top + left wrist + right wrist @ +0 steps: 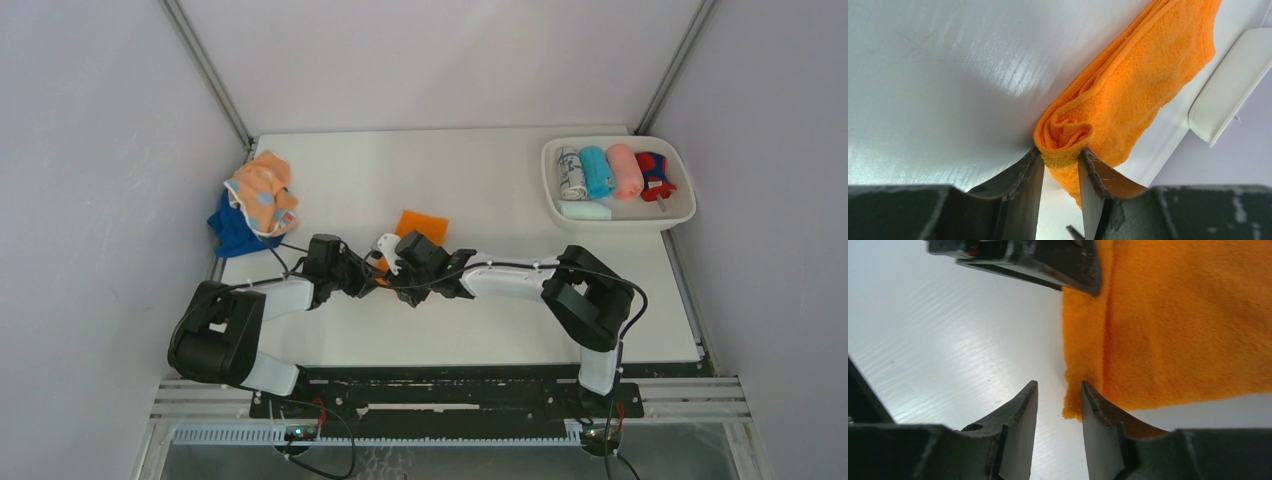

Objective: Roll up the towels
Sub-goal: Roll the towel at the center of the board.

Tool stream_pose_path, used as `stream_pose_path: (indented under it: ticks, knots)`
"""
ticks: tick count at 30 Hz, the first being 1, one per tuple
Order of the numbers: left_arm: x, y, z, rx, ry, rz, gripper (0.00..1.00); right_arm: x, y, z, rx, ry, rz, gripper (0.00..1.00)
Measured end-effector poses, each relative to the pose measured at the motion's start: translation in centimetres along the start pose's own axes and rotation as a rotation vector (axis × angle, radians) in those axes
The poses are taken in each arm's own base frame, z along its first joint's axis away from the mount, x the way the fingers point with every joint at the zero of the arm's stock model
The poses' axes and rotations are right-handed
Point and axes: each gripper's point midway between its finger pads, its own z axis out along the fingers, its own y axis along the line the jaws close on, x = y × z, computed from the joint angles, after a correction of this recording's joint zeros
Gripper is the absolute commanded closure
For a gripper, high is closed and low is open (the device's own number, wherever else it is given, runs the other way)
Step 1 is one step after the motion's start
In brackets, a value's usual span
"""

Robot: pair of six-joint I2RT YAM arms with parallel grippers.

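A bright orange towel (422, 224) lies flat in the middle of the table, its near end curled into a small roll (1068, 131). My left gripper (1060, 154) is shut on that rolled end, one finger on each side of it. My right gripper (1059, 386) stands open just beside it. A corner of the orange towel (1188, 320) touches its right fingertip (1088, 390), and nothing sits between the fingers. In the top view both grippers (372, 272) (390, 255) meet at the towel's near edge. A peach spotted towel (262, 195) lies crumpled on a dark blue one (232, 232) at the far left.
A white oval tray (680, 205) at the back right holds several rolled towels, among them turquoise (597, 172), pink (625, 170) and pale mint (585, 210). The left gripper's dark body (1038, 260) crosses the top of the right wrist view.
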Motion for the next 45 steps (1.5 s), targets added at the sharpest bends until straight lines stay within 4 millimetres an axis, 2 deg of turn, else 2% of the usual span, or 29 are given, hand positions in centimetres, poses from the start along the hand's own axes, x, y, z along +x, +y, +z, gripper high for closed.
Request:
stream_pose_path:
  ticks: [5, 13, 20, 25, 30, 33, 36, 40, 45]
  knots:
    - [0.0, 0.0, 0.0, -0.001, 0.001, 0.0, 0.62, 0.4, -1.5, 0.0, 0.054, 0.01, -0.007, 0.66]
    - [0.0, 0.0, 0.1, -0.003, 0.003, 0.001, 0.62, 2.3, -3.2, 0.0, 0.071, 0.047, 0.029, 0.63]
    - [0.0, -0.1, 0.1, -0.004, 0.007, 0.007, 0.62, 2.7, -3.5, 0.3, 0.077, 0.057, 0.034, 0.63]
    - [0.0, -0.1, 0.1, -0.006, 0.008, 0.008, 0.62, 2.1, -3.6, -0.6, 0.086, 0.041, 0.021, 0.59]
    - [0.0, -0.2, 0.1, -0.008, 0.01, 0.007, 0.62, -0.3, -3.1, -2.6, 0.106, -0.029, -0.053, 0.54]
    - [0.0, -0.2, 0.1, -0.009, 0.012, 0.014, 0.62, -1.2, -2.0, -2.8, 0.118, -0.055, -0.126, 0.52]
    - [0.0, -0.2, 0.1, -0.01, 0.013, 0.014, 0.62, -1.3, -0.2, -2.5, 0.12, -0.057, -0.226, 0.51]
    - [0.0, -0.2, 0.1, -0.01, 0.013, 0.014, 0.62, -1.4, 1.2, -1.8, 0.13, -0.06, -0.326, 0.51]
    - [0.0, -0.2, 0.1, -0.011, 0.014, 0.014, 0.62, 0.1, 0.7, -0.2, 0.154, -0.011, -0.373, 0.51]
